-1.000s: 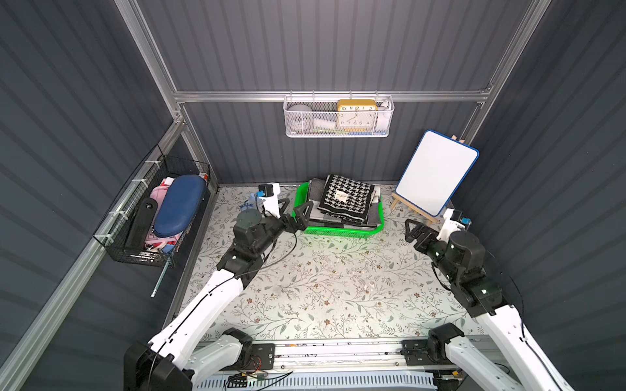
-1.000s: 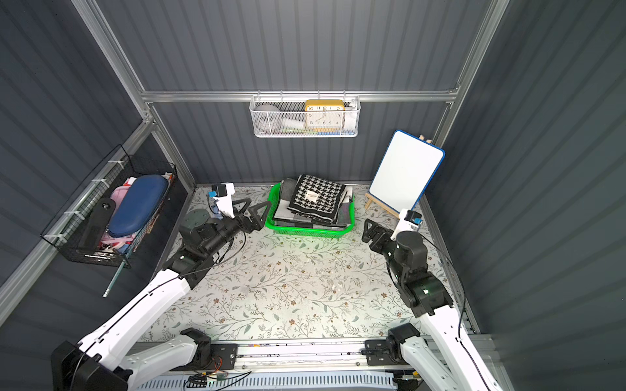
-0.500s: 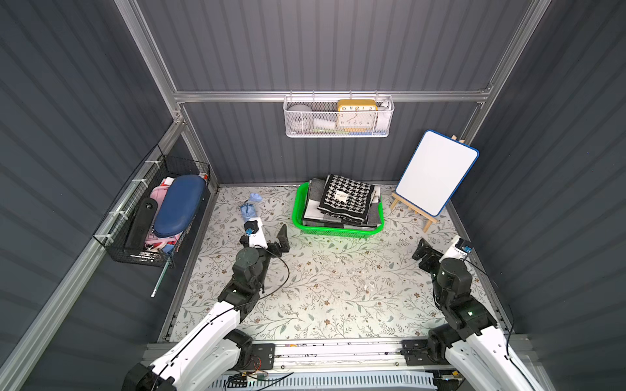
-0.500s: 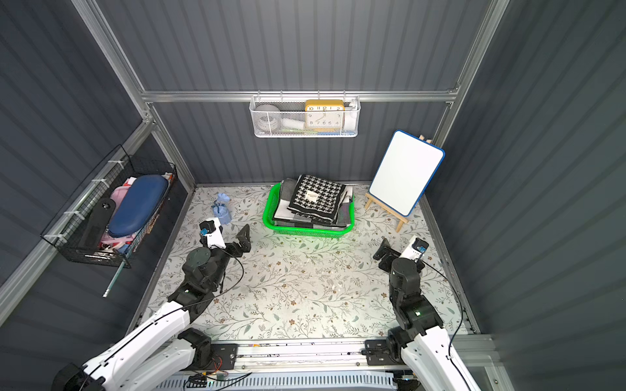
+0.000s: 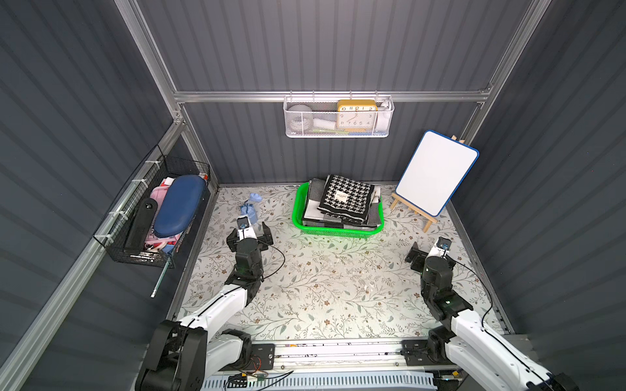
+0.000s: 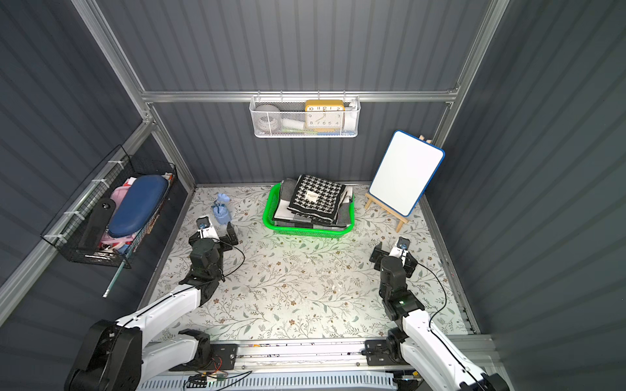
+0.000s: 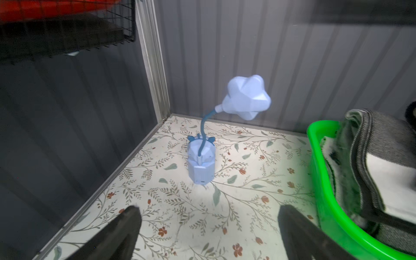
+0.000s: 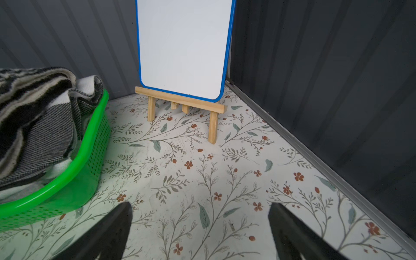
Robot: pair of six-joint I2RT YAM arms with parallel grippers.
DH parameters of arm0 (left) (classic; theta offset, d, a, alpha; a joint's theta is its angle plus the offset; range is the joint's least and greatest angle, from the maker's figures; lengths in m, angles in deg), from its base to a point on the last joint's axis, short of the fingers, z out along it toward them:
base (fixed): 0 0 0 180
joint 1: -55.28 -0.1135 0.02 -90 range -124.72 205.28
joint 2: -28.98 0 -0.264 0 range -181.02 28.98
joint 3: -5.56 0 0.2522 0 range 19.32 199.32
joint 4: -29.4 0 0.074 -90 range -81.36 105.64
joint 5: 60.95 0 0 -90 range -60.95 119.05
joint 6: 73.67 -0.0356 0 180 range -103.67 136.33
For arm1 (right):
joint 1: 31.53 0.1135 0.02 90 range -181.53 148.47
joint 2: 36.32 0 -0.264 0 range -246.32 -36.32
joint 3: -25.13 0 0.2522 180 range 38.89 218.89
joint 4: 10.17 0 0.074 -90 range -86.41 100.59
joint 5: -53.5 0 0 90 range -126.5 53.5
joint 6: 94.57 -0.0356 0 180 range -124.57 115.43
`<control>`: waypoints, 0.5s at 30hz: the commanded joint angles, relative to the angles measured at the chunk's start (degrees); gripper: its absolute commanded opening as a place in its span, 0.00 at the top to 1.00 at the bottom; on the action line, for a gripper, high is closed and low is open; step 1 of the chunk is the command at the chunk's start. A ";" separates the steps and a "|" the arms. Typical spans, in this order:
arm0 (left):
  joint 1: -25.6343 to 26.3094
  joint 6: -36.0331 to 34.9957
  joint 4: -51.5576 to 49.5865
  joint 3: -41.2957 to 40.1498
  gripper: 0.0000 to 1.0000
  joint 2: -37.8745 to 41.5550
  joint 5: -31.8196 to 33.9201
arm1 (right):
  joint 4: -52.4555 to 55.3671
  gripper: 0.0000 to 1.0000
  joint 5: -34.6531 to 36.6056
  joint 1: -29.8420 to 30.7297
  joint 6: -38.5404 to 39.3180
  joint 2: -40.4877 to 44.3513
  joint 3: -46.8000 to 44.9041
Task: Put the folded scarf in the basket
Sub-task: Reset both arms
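Green basket (image 5: 338,231) sits at the worktop's (image 5: 325,287) back edge, mid-width, close to the wall. Folded houndstooth scarf (image 5: 345,199) lies inside on top of grey cloths (image 5: 313,208), above the rim. Left gripper (image 5: 249,234): jaws wide apart, holding nothing, near the basket's front-left corner, blue lamp (image 5: 250,207) just behind. Right gripper (image 5: 430,255): jaws apart, holding nothing, near the right edge, before the whiteboard (image 5: 435,172). Wide stretch of worktop between the 2 arms.

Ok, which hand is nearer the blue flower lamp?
Left. The left hand sits just short of the blue flower lamp; the right hand is far beyond the green basket.
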 commanded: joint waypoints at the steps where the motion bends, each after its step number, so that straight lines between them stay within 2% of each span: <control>1: -0.87 -5.18 6.08 -1.85 0.00 -2.11 -3.86 | -5.84 0.01 2.54 -0.77 2.62 -5.51 0.10; 4: -2.63 -5.28 8.32 -3.14 0.01 -4.43 -5.58 | -9.77 0.01 2.29 -1.95 3.05 -12.54 0.96; 9: -7.45 -2.82 16.26 -6.71 0.01 -7.61 -11.21 | -6.52 0.01 0.68 -3.17 4.59 -20.60 7.23; 11: -8.62 -1.97 15.21 -5.47 0.00 -9.01 -12.12 | -9.33 0.01 0.38 -3.81 5.16 -22.95 7.79; 15: -11.34 -0.79 19.03 -5.33 0.01 -11.18 -15.23 | -14.01 0.01 -5.64 -7.03 5.79 -25.46 7.58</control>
